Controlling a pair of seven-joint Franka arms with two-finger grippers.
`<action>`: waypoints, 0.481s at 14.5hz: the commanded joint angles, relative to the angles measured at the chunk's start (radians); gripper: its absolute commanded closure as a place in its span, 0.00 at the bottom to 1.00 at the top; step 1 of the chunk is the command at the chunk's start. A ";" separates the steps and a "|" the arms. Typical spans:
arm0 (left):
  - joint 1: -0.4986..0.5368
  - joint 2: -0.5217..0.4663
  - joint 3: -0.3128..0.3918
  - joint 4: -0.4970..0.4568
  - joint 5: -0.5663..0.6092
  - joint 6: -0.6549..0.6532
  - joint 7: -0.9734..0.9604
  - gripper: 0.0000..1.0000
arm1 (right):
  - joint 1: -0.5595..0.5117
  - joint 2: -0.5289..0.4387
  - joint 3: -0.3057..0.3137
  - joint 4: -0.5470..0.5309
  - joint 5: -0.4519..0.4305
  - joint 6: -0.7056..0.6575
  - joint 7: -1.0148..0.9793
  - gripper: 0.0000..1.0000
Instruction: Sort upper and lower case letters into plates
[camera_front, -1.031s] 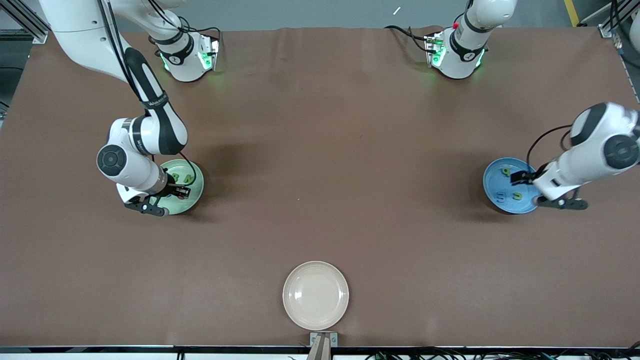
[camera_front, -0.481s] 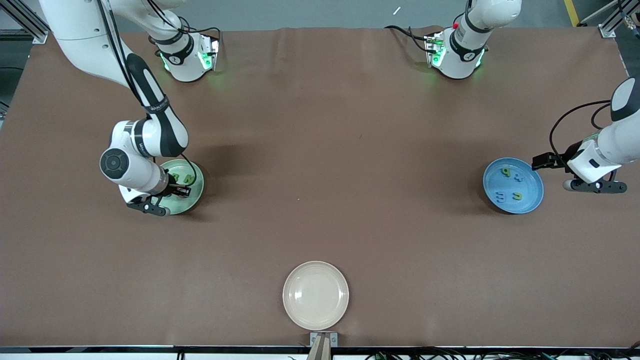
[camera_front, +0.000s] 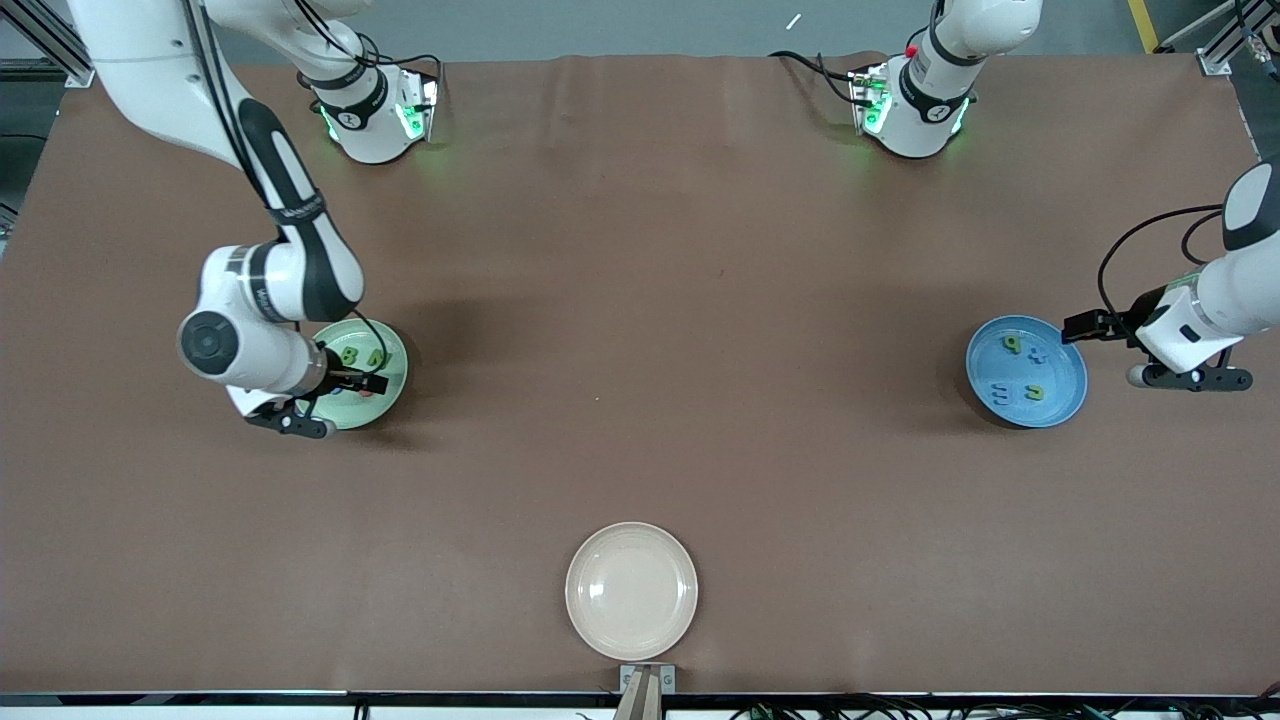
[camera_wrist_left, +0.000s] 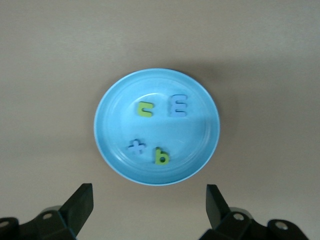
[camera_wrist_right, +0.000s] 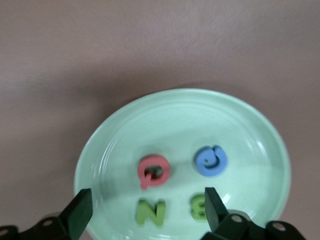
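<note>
From the front camera I see the right hand (camera_front: 300, 408) over the mint green plate (camera_front: 392, 392), which sits on the brown desk (camera_front: 640, 400) toward the right arm's end; the wrist covers much of the plate, and I can pick out a green B (camera_front: 349, 355) and a green N (camera_front: 375, 357) on its uncovered part. The blue plate (camera_front: 1062, 405) lies toward the left arm's end, with four small letters on it, and the left hand (camera_front: 1190, 379) hangs over bare desk just beside that plate, nearer the desk's end. A cream-beige plate (camera_front: 630, 590) rests alone, nearer the front camera than both others and about midway between them. In my left wrist view the left hand's fingers (camera_wrist_left: 80, 205) stand wide apart and hold nothing; the blue plate carries a green n (camera_wrist_left: 145, 109), a blue m (camera_wrist_left: 179, 105), a blue t (camera_wrist_left: 136, 146) and a green b (camera_wrist_left: 161, 156), all lying flat and apart from one another. In my right wrist view the right hand's fingers (camera_wrist_right: 80, 212) are also spread wide and empty, just above the mint green plate, where a red Q (camera_wrist_right: 153, 171), a blue G (camera_wrist_right: 211, 160), the green N and the green B lie flat, none touching.
</note>
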 joint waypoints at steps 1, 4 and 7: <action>-0.093 -0.316 0.175 0.011 -0.261 0.087 0.191 0.01 | -0.059 -0.064 0.010 0.099 -0.013 -0.192 -0.094 0.00; -0.246 -0.458 0.356 0.048 -0.438 0.086 0.301 0.01 | -0.117 -0.084 0.004 0.234 -0.039 -0.387 -0.182 0.00; -0.507 -0.588 0.622 0.062 -0.594 0.086 0.344 0.01 | -0.162 -0.084 0.006 0.413 -0.089 -0.540 -0.273 0.00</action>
